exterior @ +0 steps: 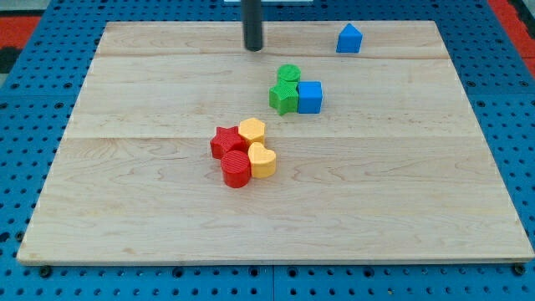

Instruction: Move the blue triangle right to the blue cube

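Blue triangle is the piece to shift, but start with the biggest thing: the wooden board (401, 209), pale and smooth, lying on a blue pegged surface (25, 125). It looks slick enough that small blocks should slide rather than tip.

Next in size comes the dark rod; my tip (253, 48) rests near the view's top, left of centre. It has no jaws, so nothing is clasped or let go: it can only push, and right now it touches no block.

Near the board's middle sits a cluster of four touching pieces: a red star (224, 141), a red cylinder (236, 169), a yellow hexagon-like block (252, 130) and a yellow heart (263, 160).

Above them, toward the view's right, the blue cube (310, 97) sits against a green star (283, 98), with a green cylinder (289, 74) just behind.

The blue triangle (349, 38) stands alone at the view's top, right of my tip and well apart from it, above and slightly right of the blue cube. It is probably light, rigid plastic, prone to spinning if struck off-centre. I judge the best contact is its far, upper face, pressed squarely through the middle so it travels down to the cube's right side.
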Robot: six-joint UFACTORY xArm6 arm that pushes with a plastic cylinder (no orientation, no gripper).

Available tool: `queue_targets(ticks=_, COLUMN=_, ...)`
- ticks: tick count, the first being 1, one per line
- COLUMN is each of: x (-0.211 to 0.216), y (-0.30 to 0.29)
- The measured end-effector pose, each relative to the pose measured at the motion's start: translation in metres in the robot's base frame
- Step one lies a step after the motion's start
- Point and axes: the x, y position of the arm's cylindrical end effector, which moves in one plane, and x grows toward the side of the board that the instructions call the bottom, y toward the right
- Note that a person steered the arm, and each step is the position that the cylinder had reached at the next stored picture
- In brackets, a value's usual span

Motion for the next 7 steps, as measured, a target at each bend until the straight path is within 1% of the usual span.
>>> queue_targets(ticks=1, x=-0.010, y=0.051)
queue_targets(ticks=2, x=-0.012, y=0.085)
queue_targets(ticks=3, x=-0.023, y=0.127)
queue_targets(ticks=4, x=-0.004, y=0.149)
queue_targets(ticks=5, x=0.031, y=0.142)
queue_targets(ticks=7, x=0.024, y=0.168)
